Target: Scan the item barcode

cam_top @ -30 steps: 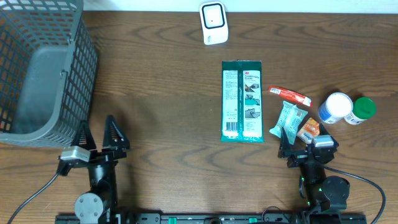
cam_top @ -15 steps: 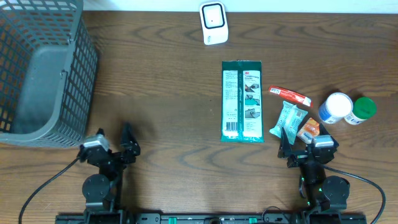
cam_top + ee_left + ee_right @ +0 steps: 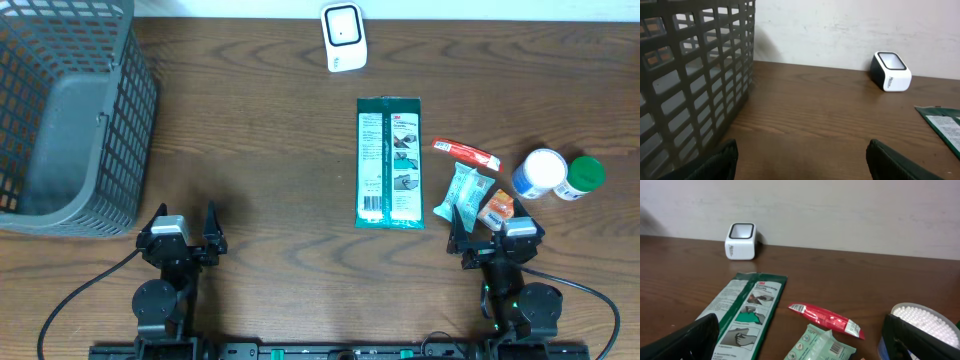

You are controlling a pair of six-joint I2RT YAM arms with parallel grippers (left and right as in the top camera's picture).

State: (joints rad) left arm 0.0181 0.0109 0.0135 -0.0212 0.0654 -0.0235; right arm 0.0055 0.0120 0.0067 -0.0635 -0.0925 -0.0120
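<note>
The white barcode scanner (image 3: 343, 37) stands at the table's far edge, also seen in the left wrist view (image 3: 891, 71) and the right wrist view (image 3: 741, 240). A long green package (image 3: 390, 162) lies flat mid-table, with a red stick pack (image 3: 465, 153) and a pale green packet (image 3: 470, 193) to its right. My left gripper (image 3: 184, 228) rests open near the front edge, nothing between its fingers (image 3: 725, 157). My right gripper (image 3: 490, 225) is open just short of the pale green packet (image 3: 822, 345), holding nothing.
A grey mesh basket (image 3: 70, 110) fills the far left and stands close to the left gripper's left side (image 3: 690, 75). A small orange packet (image 3: 495, 210), a white tub of cotton swabs (image 3: 541, 172) and a green-capped bottle (image 3: 583, 176) crowd the right.
My left gripper has shifted a little to the right and turned to face straight toward the far edge, staying open. The right arm and all the items have not moved.
</note>
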